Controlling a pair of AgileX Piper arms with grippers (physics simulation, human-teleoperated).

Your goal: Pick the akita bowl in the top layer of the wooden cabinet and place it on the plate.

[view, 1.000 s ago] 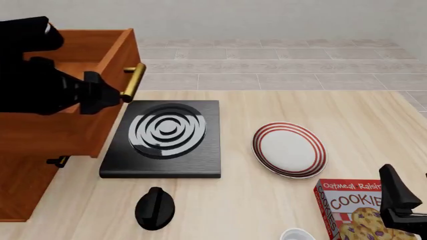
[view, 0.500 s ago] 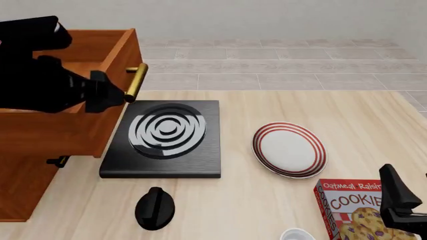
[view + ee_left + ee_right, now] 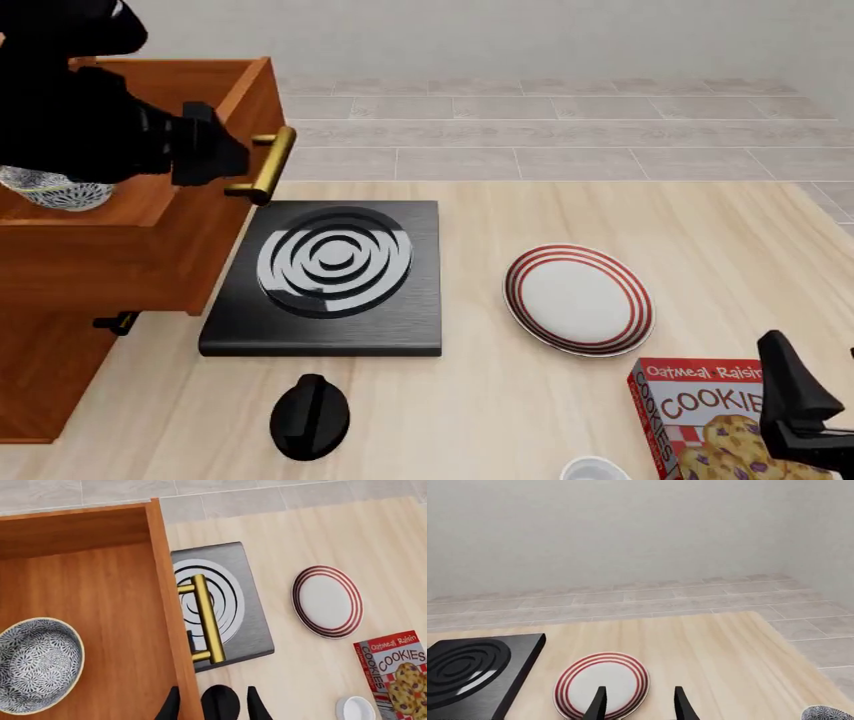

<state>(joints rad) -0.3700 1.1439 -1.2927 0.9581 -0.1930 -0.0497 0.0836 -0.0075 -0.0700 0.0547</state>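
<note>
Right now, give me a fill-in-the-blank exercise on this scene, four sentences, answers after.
1. The akita bowl sits inside the open top ____ of the wooden cabinet.
2. The plate has dark-red ____ around its rim.
3. The black stove slab lies between the cabinet and the ____.
4. The box by the right gripper reads ____.

Missing words: drawer; rings; plate; cookies

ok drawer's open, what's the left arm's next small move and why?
Probably shift the left gripper inward over the akita bowl and keep rising, clear of the drawer, before lowering. The top layer stands pulled out with the bowl exposed inside it, the open fingers sit over the drawer's front wall beside the handle, and the plate is bare.
</note>
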